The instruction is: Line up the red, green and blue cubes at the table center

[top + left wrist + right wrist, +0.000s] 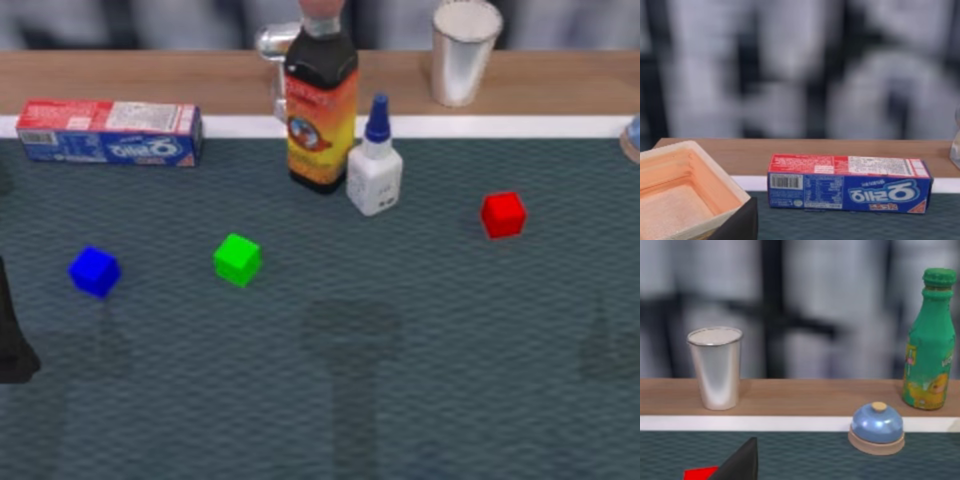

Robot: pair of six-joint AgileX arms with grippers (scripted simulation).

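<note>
The red cube [503,214] sits at the right of the surface [420,400], the green cube [237,259] left of middle, and the blue cube [94,271] further left, all well apart. The left arm [14,340] shows only as a dark shape at the left edge, near the blue cube. Whether either pincer is apart or together cannot be told. In the right wrist view the red cube peeks in beside a dark finger [740,462].

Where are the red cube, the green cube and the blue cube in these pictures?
red cube [503,214]: top view, on its top face.
green cube [237,259]: top view, on its top face.
blue cube [94,271]: top view, on its top face.
</note>
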